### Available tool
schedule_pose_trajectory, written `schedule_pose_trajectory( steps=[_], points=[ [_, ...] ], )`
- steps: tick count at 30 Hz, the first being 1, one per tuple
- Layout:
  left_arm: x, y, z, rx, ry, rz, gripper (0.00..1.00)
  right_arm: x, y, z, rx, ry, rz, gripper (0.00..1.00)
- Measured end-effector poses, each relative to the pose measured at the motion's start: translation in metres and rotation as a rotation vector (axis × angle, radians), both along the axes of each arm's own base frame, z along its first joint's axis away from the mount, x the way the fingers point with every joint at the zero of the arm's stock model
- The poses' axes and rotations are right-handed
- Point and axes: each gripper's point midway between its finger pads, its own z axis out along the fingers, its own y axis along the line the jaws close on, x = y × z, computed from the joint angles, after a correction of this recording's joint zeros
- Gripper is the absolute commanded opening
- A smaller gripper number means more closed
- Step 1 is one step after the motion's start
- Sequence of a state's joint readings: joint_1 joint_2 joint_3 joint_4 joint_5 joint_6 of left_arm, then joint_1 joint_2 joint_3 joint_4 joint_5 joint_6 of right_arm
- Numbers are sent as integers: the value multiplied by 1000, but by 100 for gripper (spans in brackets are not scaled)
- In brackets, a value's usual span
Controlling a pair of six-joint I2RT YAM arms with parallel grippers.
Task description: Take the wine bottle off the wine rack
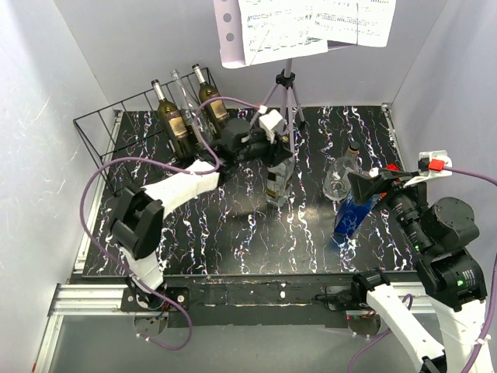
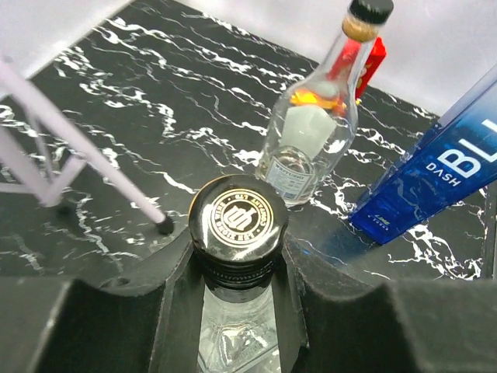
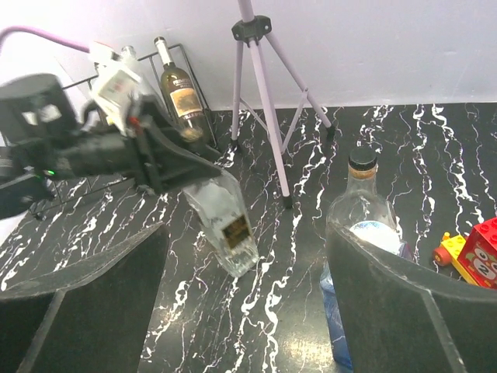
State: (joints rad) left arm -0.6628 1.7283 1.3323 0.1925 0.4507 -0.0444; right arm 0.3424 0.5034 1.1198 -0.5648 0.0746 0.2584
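The black wire wine rack (image 1: 101, 128) stands at the back left and holds two dark wine bottles (image 1: 175, 124) (image 1: 211, 105) and a clear one (image 1: 185, 97). It also shows in the right wrist view (image 3: 178, 58) with a wine bottle (image 3: 180, 89). My left gripper (image 1: 268, 148) (image 2: 237, 264) is right of the rack, shut on the neck of a clear square bottle (image 1: 277, 183) (image 3: 229, 225) with a black cap (image 2: 238, 217). The bottle leans, its base at or just above the table. My right gripper (image 1: 365, 186) (image 3: 248, 311) is open and empty.
A tripod music stand (image 1: 287, 93) (image 3: 260, 78) stands behind the held bottle. A round clear bottle (image 1: 340, 179) (image 2: 311, 132) and a blue bottle (image 1: 353, 214) (image 2: 443, 171) stand by my right gripper. A red toy brick (image 3: 477, 252) lies at the right.
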Motion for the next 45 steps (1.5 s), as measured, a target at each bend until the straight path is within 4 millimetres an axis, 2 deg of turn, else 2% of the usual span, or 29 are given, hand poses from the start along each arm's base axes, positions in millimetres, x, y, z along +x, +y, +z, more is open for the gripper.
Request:
schedule_pose_trajectory(
  steps=[2, 7, 11, 14, 15, 19, 21, 24, 26, 29, 32, 36, 40, 43, 45],
  points=[
    [0, -20, -14, 14, 3, -25, 0, -3, -1, 2, 4, -10, 0, 90],
    [-1, -53, -10, 11, -47, -66, 0, -6, -2, 4, 7, -23, 0, 90],
    [3, -71, -4, -3, -77, -84, 0, -6, -2, 5, 8, -24, 3, 90],
    [7, -75, -7, -4, -85, -78, 0, -6, -2, 6, 9, -30, 4, 90],
    [9, -76, -9, -1, -84, -76, 9, -6, -2, 7, 11, -33, 4, 90],
    [12, -78, -13, 0, -81, -68, 59, -6, -1, 8, 11, -38, 4, 90],
    [14, -78, -8, -11, -96, -62, 70, -6, -1, 8, 11, -38, 4, 90],
    [17, -80, 8, -47, -132, -49, 82, -5, -1, 6, 9, -34, 4, 90],
    [18, -79, 16, -59, -147, -42, 98, -4, -1, 5, 9, -33, 4, 90],
    [17, -76, 24, -64, -159, -34, 98, -3, 0, 3, 7, -27, 6, 90],
    [15, -68, 39, -70, -178, -10, 98, -3, 1, 1, 6, -22, 10, 90],
    [4, -43, 62, -81, -208, 52, 98, -3, 1, 0, 7, -22, 11, 90],
    [-5, -3, 105, -113, -274, 177, 98, -3, 1, 0, 8, -22, 12, 90],
    [-4, 31, 139, -127, -313, 323, 98, -4, 3, 0, 10, -21, 22, 90],
    [0, 58, 153, -122, -317, 432, 98, -4, 4, 0, 12, -19, 31, 89]
  ],
)
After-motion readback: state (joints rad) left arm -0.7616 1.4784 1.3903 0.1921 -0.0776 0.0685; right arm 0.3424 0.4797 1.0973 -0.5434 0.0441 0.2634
